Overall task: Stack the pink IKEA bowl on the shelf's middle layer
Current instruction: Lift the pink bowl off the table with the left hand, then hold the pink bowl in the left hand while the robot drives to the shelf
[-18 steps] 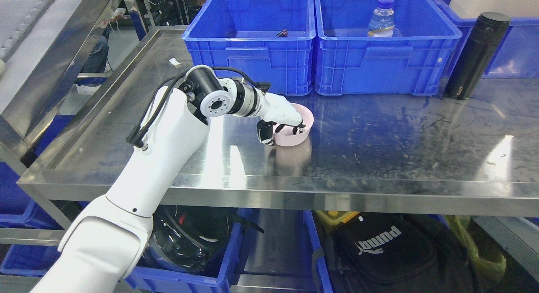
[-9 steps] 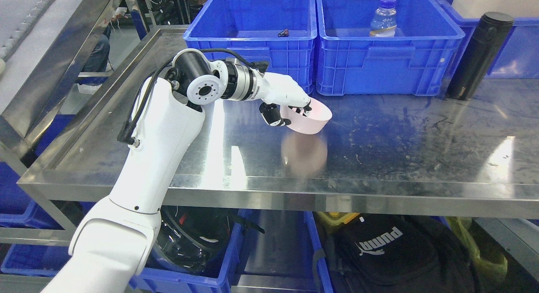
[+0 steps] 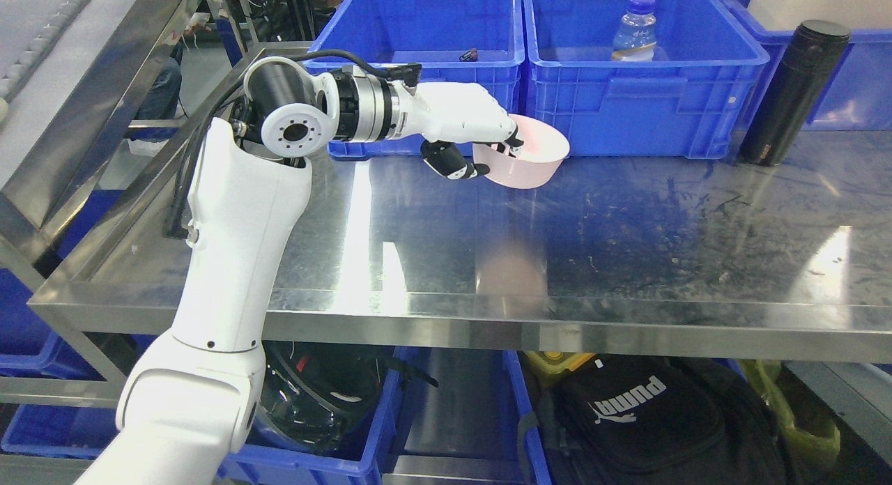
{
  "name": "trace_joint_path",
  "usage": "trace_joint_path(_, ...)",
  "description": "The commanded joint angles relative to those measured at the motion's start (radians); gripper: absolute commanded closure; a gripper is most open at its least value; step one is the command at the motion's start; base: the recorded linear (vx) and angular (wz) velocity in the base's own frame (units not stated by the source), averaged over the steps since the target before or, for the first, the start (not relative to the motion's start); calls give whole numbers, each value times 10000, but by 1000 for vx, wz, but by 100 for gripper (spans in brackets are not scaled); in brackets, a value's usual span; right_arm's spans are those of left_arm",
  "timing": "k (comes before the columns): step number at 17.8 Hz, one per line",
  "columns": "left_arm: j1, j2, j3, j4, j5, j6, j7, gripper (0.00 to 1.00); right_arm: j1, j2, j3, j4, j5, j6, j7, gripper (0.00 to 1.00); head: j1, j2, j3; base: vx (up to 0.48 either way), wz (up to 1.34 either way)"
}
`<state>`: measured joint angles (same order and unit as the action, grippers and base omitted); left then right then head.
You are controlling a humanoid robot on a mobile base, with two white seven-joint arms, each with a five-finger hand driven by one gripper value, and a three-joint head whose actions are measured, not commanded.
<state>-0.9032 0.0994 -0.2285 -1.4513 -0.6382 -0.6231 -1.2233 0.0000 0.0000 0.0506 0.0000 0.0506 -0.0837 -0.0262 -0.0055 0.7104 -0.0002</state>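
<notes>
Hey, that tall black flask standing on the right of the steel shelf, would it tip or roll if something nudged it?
The black flask is tall, narrow and upright, so it probably tips easily. Being cylindrical, it would likely roll across the smooth steel shelf.

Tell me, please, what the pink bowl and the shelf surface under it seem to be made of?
The pink bowl, held by the left hand, looks like matte plastic: even colour, thin rim, no glare. The shelf surface looks like stainless steel: silvery, scuffed, mirroring the bowl.
</notes>
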Motion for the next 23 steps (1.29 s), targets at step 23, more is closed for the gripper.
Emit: trace_joint_path(23, 1500, -749, 2162, -1517, 921, -1623, 160, 99, 215, -175, 0, -175, 0, 8, 1, 0, 0, 4, 0, -16, 503)
